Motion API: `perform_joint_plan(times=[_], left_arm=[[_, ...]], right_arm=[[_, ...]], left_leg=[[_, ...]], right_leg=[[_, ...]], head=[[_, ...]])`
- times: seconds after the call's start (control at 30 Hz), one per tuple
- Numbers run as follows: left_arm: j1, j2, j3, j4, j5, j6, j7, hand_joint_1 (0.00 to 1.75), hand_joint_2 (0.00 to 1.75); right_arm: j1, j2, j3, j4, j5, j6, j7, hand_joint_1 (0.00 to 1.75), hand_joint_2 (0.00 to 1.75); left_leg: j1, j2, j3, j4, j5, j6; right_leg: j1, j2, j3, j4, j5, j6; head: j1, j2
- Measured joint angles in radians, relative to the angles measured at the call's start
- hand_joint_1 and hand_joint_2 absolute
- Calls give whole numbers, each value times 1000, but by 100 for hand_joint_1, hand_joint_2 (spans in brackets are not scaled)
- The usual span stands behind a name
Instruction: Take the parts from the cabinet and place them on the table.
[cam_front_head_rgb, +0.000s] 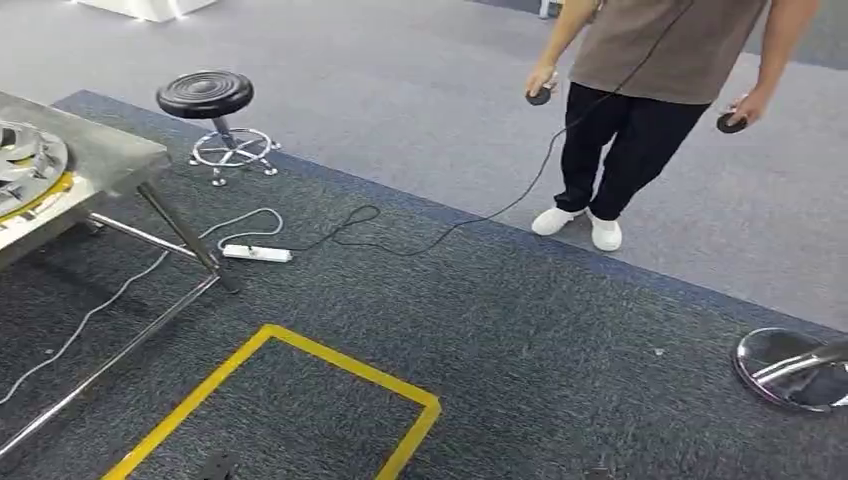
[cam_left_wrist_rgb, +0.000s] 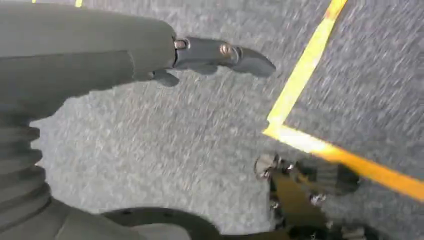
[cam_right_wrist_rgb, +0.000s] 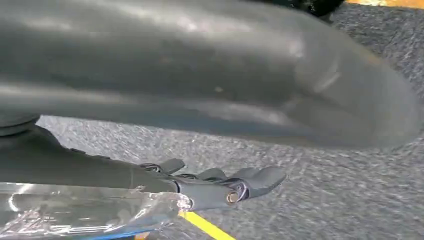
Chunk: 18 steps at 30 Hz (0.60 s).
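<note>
A round shiny silver stand base rests on the floor at the right of the head view, with the stand's silver pole reaching onto it. In the right wrist view my right hand (cam_right_wrist_rgb: 220, 182) hangs with its dark fingers stretched out above the carpet. A silver disc-shaped part (cam_front_head_rgb: 25, 160) rests on the steel table (cam_front_head_rgb: 110, 155) at the far left, over a yellow ring. My left hand (cam_left_wrist_rgb: 215, 55) hangs over the carpet, fingers straight, holding nothing.
A person (cam_front_head_rgb: 650, 60) stands ahead on the right with a black controller in each hand. A black stool (cam_front_head_rgb: 205, 95) stands beyond the table. A white power strip (cam_front_head_rgb: 257, 253) and cables lie on the carpet. Yellow tape (cam_front_head_rgb: 330, 355) marks a square on the floor in front of me.
</note>
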Motion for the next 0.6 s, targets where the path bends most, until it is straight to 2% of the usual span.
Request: perform_joint_plan(times=[0.03,0.07,0.1,0.13,0.17,0.2,0.23,0.27,0.3,0.33,0.4,0.43,0.47,0.5,0.53,0.57,0.6], left_arm=[[3,0,-1,0,0,1,-2,0,175],[6,1,-2,0,0,3,-2,0,175],[7,2,-2,0,0,3,-3,0,175],[6,2,-3,0,0,3,-3,0,175],[5,2,-3,0,0,3,-4,0,175],[4,2,-4,0,0,3,-5,0,175],[4,2,-4,0,0,3,-5,0,175],[4,3,-5,0,0,3,-6,0,175],[3,5,-5,-1,0,3,-6,0,175],[1,5,-5,-1,0,3,-6,0,175],[-1,3,-6,-1,0,3,3,0,175],[-1,3,-8,-1,0,3,10,0,175],[-2,2,-10,-1,0,2,14,0,175],[-1,2,-11,-1,0,2,14,0,175],[1,2,-11,-1,0,2,14,0,175],[3,2,-11,-1,0,2,14,0,175],[6,0,-11,-1,0,2,13,0,175]], right_arm=[[-5,0,0,0,0,-2,-3,0,0],[-8,1,0,0,0,-3,-7,0,0],[-7,2,0,0,0,-4,-8,0,0],[-4,3,0,0,0,-4,-9,0,0],[-2,3,-1,0,0,-4,-9,0,0],[-2,3,-1,1,0,-5,-10,0,0],[-3,3,-2,0,0,-5,-10,0,0],[-6,5,-3,1,0,-5,-10,0,0],[-9,12,-4,0,1,-5,-11,0,0],[-10,11,-5,0,0,-5,-14,0,0],[-7,11,-8,1,0,-8,-21,0,0],[-8,11,-8,1,0,-8,-26,0,0],[-6,12,-8,1,1,-8,-29,0,0],[-8,12,-9,1,3,-8,-32,0,0],[-11,12,-9,1,5,-8,-34,0,0],[-12,13,-9,1,7,-8,-34,0,0],[-12,13,-9,1,8,-8,-34,0,0]], left_leg=[[-3,17,1,0,-1,1],[-5,34,1,0,-1,2],[-6,52,1,0,-2,2],[-5,65,2,0,-4,1],[-4,77,4,0,-6,-2],[-3,90,8,1,-9,-6],[-1,101,14,1,-13,-10],[-6,110,21,1,-18,-19],[-12,118,21,2,-24,-26],[-12,123,25,-1,-23,-30],[-8,141,33,-10,-21,-40],[-7,150,35,-10,-26,-48],[-3,109,30,5,-42,-53],[-3,67,4,61,-81,-53],[-4,47,-31,134,-120,-53],[-4,37,-77,224,-158,-52],[-4,34,-112,288,-175,-51]], right_leg=[[-1,-23,-38,82,-41,3],[-3,-34,-78,169,-78,5],[-5,-39,-105,229,-96,7],[-7,-41,-101,228,-85,9],[-8,-43,-74,186,-57,10],[-10,-51,-27,106,-20,11],[-10,-70,30,10,15,12],[-8,-120,70,-67,17,13],[-7,-118,78,-69,19,-4],[-4,-104,75,-66,18,-14],[3,-87,67,-66,17,-27],[0,-74,70,-72,21,-35],[-5,-62,71,-77,24,-40],[-6,-51,71,-79,25,-46],[-6,-42,70,-80,26,-51],[-5,-27,69,-80,26,-52],[-4,-12,69,-79,26,-53]], head=[[-2,0],[-2,0],[-3,0],[-2,0],[-2,0],[-2,0],[-2,0],[-1,0],[-4,0],[-10,0],[-8,0],[-8,0],[-12,0],[-18,0],[-17,0],[-18,0],[-18,0]])
